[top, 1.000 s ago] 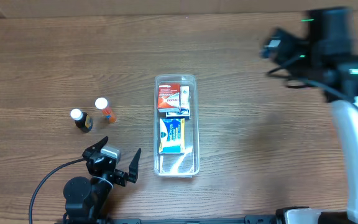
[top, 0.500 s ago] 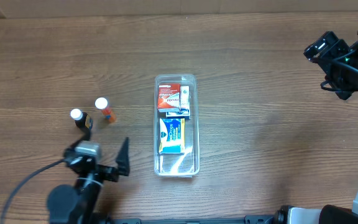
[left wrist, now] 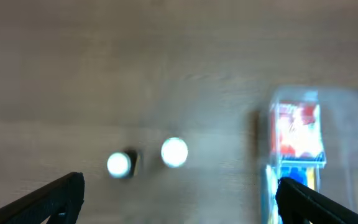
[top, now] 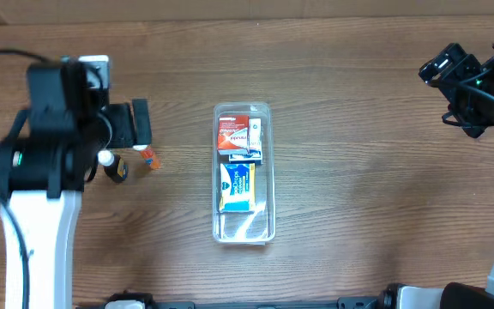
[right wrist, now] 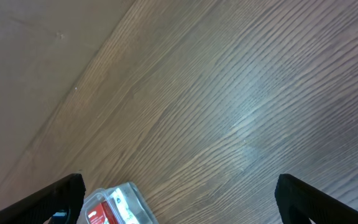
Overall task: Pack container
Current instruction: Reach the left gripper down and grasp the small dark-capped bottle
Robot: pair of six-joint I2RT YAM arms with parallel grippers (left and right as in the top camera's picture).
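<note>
The container (top: 245, 228), a long clear bin, lies mid-table and holds a red box (top: 232, 133), a blue and yellow box (top: 237, 184) and small packets. Two white-capped bottles stand to its left, a dark one (top: 115, 168) and an orange one (top: 149, 158). My left gripper (top: 132, 129) is open, high above the bottles and empty. Its blurred wrist view shows both caps (left wrist: 118, 163) (left wrist: 174, 152) and the container (left wrist: 347, 124) at right. My right gripper (top: 442, 70) is open and empty at the far right. Its wrist view shows one container corner (right wrist: 132, 193).
The wooden table (top: 358, 197) is bare between the container and the right arm. The left arm's white body (top: 37, 223) covers the left front of the table. A paler surface (right wrist: 30, 56) lies beyond the table's far edge in the right wrist view.
My left arm has swung up from the front edge to above the two bottles. My right arm moved further right a second ago and has since held still.
</note>
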